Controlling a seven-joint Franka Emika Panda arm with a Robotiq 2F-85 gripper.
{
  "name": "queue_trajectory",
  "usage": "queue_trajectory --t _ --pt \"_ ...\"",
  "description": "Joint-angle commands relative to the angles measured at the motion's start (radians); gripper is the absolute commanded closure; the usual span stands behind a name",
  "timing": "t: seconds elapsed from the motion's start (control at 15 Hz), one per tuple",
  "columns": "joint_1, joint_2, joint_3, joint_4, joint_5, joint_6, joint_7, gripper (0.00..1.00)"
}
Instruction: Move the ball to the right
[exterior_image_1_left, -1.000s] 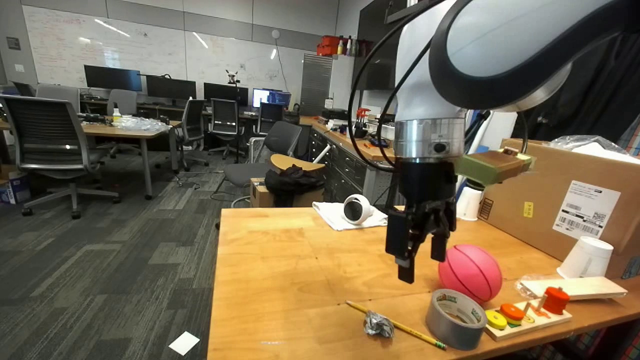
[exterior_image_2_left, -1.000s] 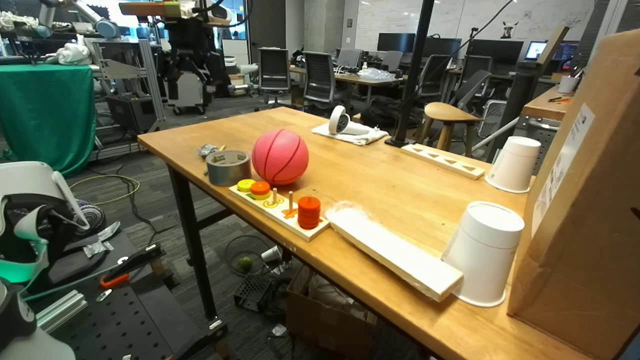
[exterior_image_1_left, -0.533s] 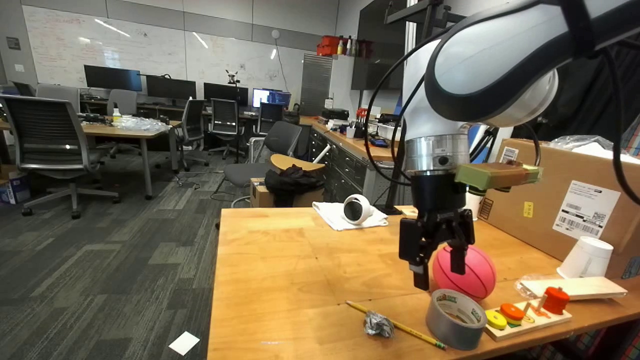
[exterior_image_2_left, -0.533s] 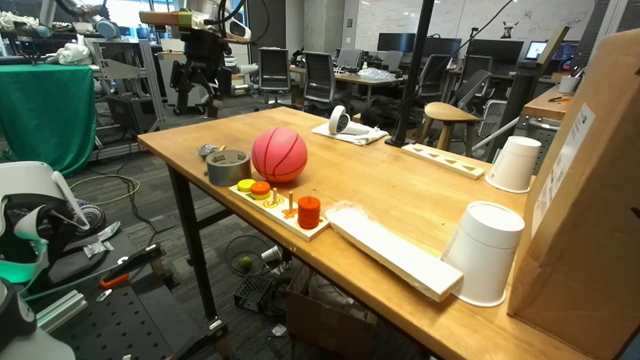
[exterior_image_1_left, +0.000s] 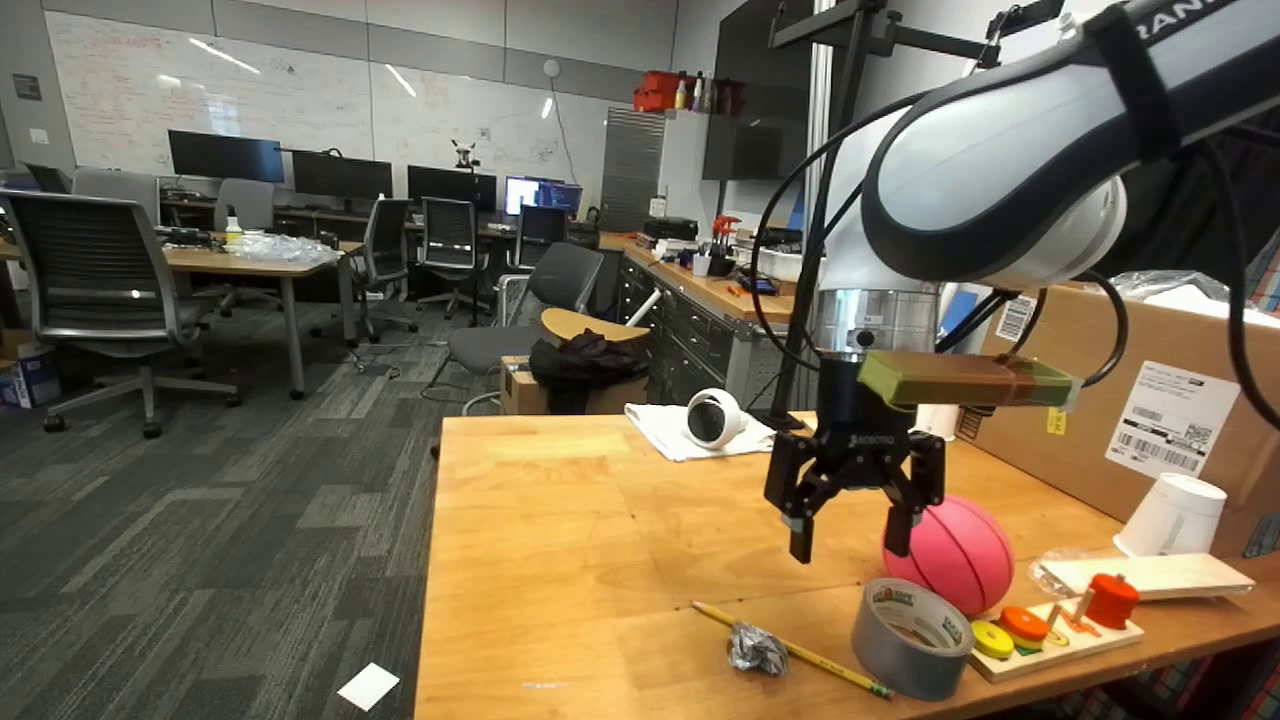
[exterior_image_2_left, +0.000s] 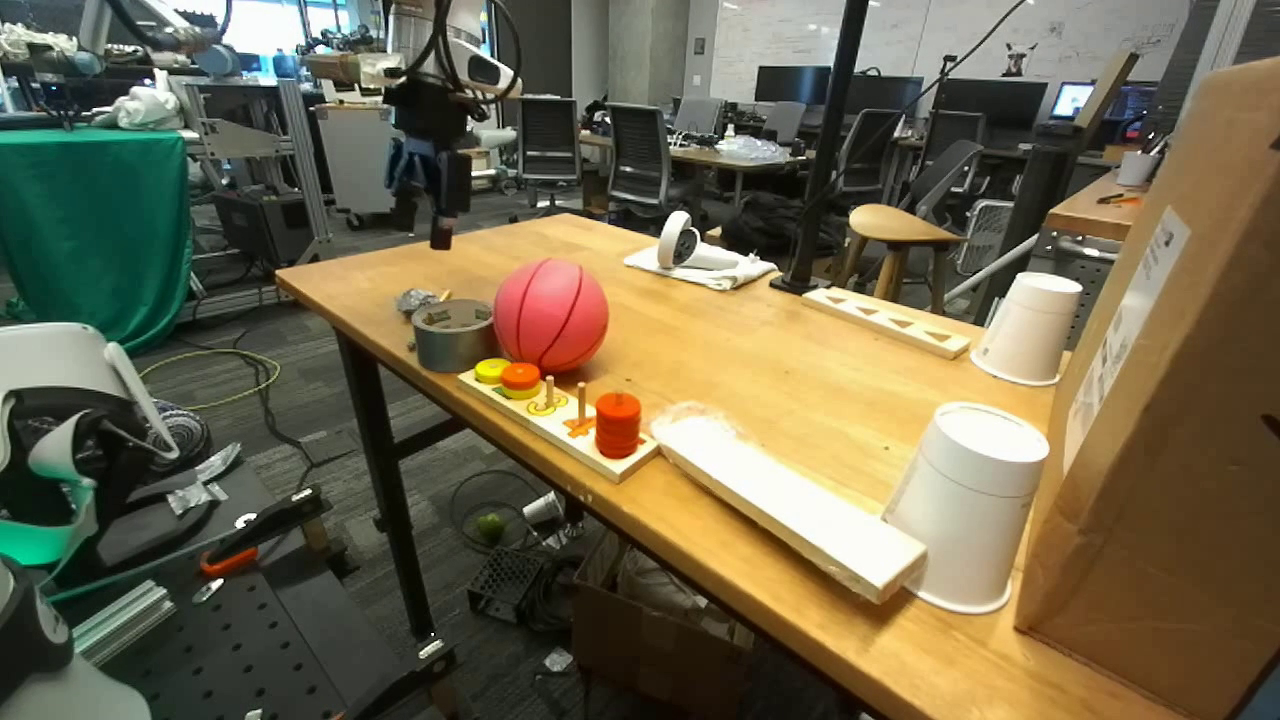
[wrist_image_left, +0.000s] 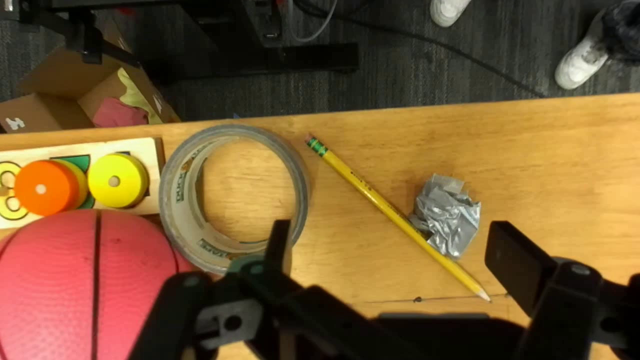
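Hanging near the pink ball (exterior_image_2_left: 550, 315), the end effector (exterior_image_1_left: 850, 543) is spread wide. Just beside the ball, the grey tape roll (exterior_image_2_left: 455, 347) lies on the bench (exterior_image_2_left: 750, 350).

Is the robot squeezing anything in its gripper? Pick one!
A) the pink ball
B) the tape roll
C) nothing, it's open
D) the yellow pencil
C, because in an exterior view the gripper has its jaws apart with nothing held between them, while the pink ball, yellow pencil and tape roll are all on the table.
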Motion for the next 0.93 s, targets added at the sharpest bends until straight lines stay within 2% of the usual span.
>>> queue_trajectory --t 0.0,0.4,0.67,0.87 --pt "-0.008 -0.031 0.004 -0.047 -0.087 0.034 0.124 0.0" --pt "-0.033 -0.017 -0.011 -0.071 -0.165 -0.044 0.308 0.0" --pt "-0.053 -0.011 -0.029 -0.073 -0.164 -0.096 0.349 0.0" --pt "-0.069 0.003 -0.048 -0.067 -0.147 -0.101 0.333 0.0"
